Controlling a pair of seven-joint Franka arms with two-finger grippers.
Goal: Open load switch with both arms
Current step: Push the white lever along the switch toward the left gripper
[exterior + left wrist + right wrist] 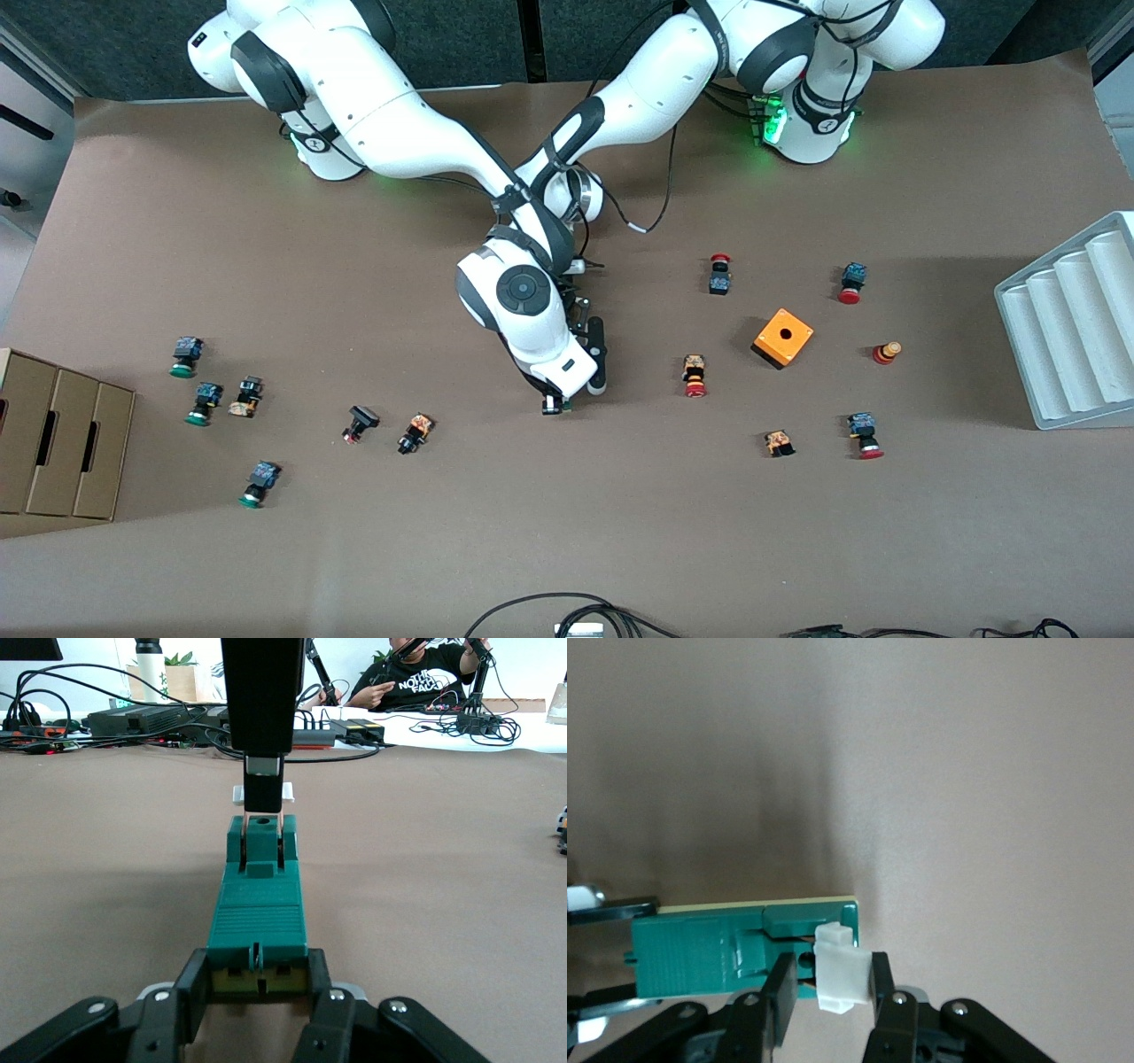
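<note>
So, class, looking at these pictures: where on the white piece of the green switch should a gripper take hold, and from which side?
Grip the white piece by its two flat side faces, coming down from above. It stands proud at one end of the load switch, so fingers fit either side. The right gripper is shut on it that way, while the left gripper clamps the other end's sides.

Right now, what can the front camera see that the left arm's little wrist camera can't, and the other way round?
Only the front view shows the orange cube, the scattered push buttons, and the white arms crossing mid-table. Only the left wrist view shows the left gripper shut on one end of the green load switch, and desks with a seated person off the table's edge. Both show the right gripper coming down, shut on the switch's white piece, and the brown table.
</note>
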